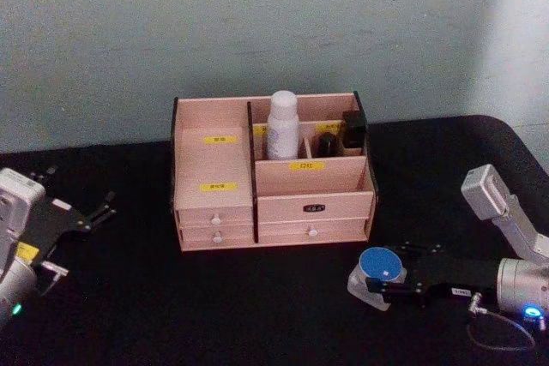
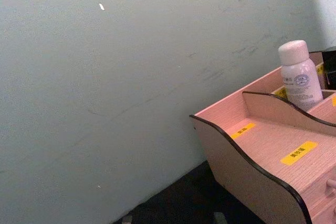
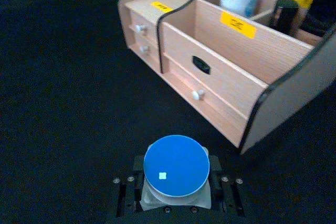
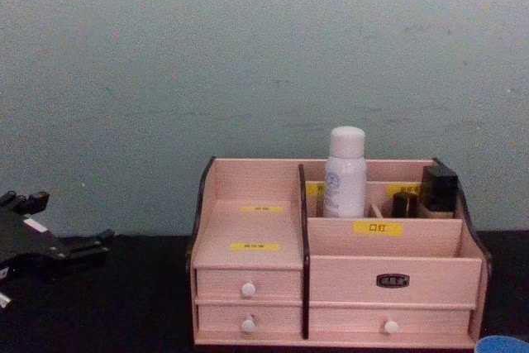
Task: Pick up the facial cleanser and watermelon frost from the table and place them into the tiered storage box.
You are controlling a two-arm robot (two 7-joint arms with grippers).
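Note:
The tiered storage box stands mid-table against the wall, also seen at its front wall in the chest view. A white bottle with a pale lilac label stands upright in a rear compartment. At the front right, a clear jar with a blue lid sits low over the black table. My right gripper is shut around its body; in the right wrist view the jar sits between the fingers. I cannot tell which item is the cleanser and which the frost. My left gripper rests open at the far left.
Two small dark containers stand in the box's right rear compartments. The box's front holds white-knobbed drawers. Black tabletop stretches between the grippers and the box. A pale wall stands close behind.

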